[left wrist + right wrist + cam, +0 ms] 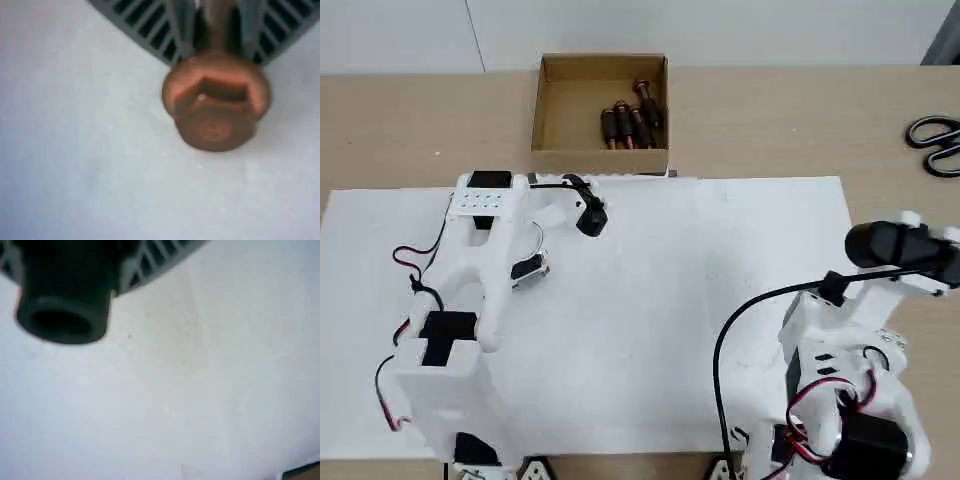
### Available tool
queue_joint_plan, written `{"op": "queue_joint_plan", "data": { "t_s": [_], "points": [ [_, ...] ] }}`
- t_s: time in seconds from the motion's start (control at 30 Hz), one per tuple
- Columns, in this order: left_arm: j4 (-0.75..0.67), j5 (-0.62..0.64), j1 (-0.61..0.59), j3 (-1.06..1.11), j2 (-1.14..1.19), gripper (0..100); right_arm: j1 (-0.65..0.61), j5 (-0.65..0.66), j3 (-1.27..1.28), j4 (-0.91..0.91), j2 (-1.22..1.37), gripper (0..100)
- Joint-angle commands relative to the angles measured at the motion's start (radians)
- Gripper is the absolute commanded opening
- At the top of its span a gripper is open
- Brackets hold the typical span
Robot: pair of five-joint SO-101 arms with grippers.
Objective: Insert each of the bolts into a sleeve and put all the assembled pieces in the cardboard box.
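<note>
A copper bolt [216, 107] is held over the white mat with its hexagonal flanged head facing the camera. My left gripper [217, 37] is shut on its shank. A black sleeve [62, 305] is held over the mat with its open end showing, and my right gripper [65, 260] is shut on it. The cardboard box [560, 110] stands at the far edge of the mat, with several assembled pieces [630, 122] lying in its right half. The left arm [485, 260] stretches toward the box. At the near right corner the right arm [850, 340] is folded back.
A white mat [700, 270] covers most of the wooden table [770, 110]. Scissors [935, 140] lie at the far right edge of the table. The middle of the mat between the two arms is bare.
</note>
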Motion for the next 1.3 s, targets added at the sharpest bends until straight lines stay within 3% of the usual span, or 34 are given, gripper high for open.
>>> {"op": "queue_joint_plan", "data": {
  "t_s": [0.0,0.13,0.33,0.53,0.7,0.87,1.03,1.27],
  "points": [
    [-0.023,0.002,0.020,-0.018,0.038,1,0.007,0.011,-0.008,-0.018,-0.004,0.3],
    [0.060,0.029,0.020,-0.101,-0.020,1,0.004,0.011,-0.014,-0.018,-0.007,0.3],
    [0.103,0.130,0.058,-0.134,-0.313,1,-0.012,0.014,-0.072,-0.015,-0.004,0.3],
    [0.193,0.241,0.176,-0.128,-0.580,1,-0.128,0.100,-0.080,0.016,-0.007,0.2],
    [0.224,0.476,0.186,-0.087,-0.713,1,-0.217,0.129,-0.068,0.021,-0.007,0.2],
    [0.244,0.493,0.193,-0.054,-0.875,1,-0.338,0.175,-0.044,0.022,-0.007,0.2],
    [0.152,0.494,0.195,0.062,-1.117,1,-0.441,0.180,-0.020,0.022,-0.012,0.2],
    [-0.130,0.496,0.186,0.499,-1.590,1,-0.568,0.180,0.161,-0.001,-0.189,0.2]
  ]
}}
